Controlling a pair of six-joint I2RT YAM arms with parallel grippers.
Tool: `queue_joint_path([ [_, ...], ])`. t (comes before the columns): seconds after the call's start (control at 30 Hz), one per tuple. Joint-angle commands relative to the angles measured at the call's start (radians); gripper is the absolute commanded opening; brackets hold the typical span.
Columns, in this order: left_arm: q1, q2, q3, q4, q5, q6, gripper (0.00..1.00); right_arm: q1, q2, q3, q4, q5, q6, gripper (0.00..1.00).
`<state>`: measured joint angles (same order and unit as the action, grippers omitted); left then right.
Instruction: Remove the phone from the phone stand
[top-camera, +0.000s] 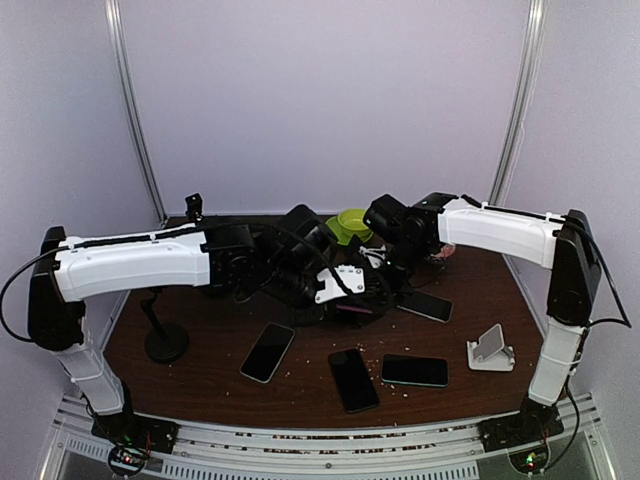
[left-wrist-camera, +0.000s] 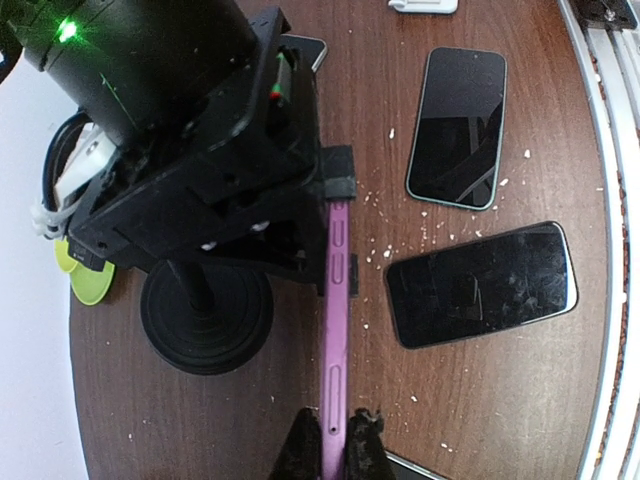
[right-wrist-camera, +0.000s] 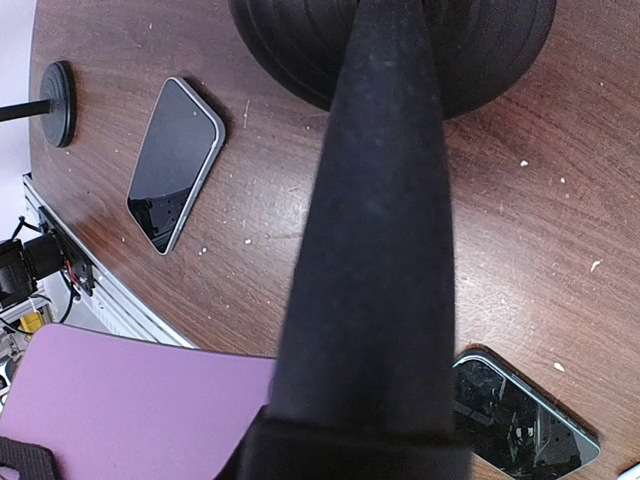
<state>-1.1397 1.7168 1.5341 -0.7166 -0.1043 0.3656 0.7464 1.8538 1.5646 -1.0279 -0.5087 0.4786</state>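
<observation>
Wooden table (top-camera: 200, 395): the right gripper (left-wrist-camera: 200, 262) is closed around the stem of the black phone stand (left-wrist-camera: 205, 320). The purple phone (left-wrist-camera: 338, 300) sits edge-up in the stand's clamp, its free end pinched by the left gripper (left-wrist-camera: 333, 452).

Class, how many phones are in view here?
5. Flat on the table: left phone, centre phone, right phone, rear phone. The purple phone sits in the stand. Arms may hide more.

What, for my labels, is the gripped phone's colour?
The phone is purple, clearest in the left wrist view.
</observation>
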Motion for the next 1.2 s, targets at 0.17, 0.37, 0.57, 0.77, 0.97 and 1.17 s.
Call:
queue_joint_path([
  [0.17, 0.057, -0.045, 0.089, 0.147, -0.179, 0.045, 0.00, 0.022, 0.024, -0.014, -0.130, 0.057, -0.034, 0.00],
  [0.37, 0.061, -0.079, 0.033, 0.186, -0.185, 0.025, 0.00, 0.021, 0.016, -0.023, -0.109, 0.021, -0.033, 0.00],
  [0.57, 0.077, -0.122, -0.033, 0.221, -0.181, -0.014, 0.00, 0.021, 0.005, -0.024, -0.098, -0.001, -0.035, 0.00],
  [0.77, 0.095, -0.155, -0.074, 0.247, -0.176, -0.042, 0.00, 0.022, -0.004, -0.033, -0.092, -0.005, -0.041, 0.00],
  [0.97, 0.101, -0.175, -0.098, 0.252, -0.179, -0.060, 0.00, 0.022, -0.012, -0.048, -0.084, -0.004, -0.040, 0.00],
  [1.17, 0.101, -0.181, -0.102, 0.250, -0.182, -0.063, 0.00, 0.022, -0.021, -0.065, -0.075, -0.002, -0.036, 0.00],
])
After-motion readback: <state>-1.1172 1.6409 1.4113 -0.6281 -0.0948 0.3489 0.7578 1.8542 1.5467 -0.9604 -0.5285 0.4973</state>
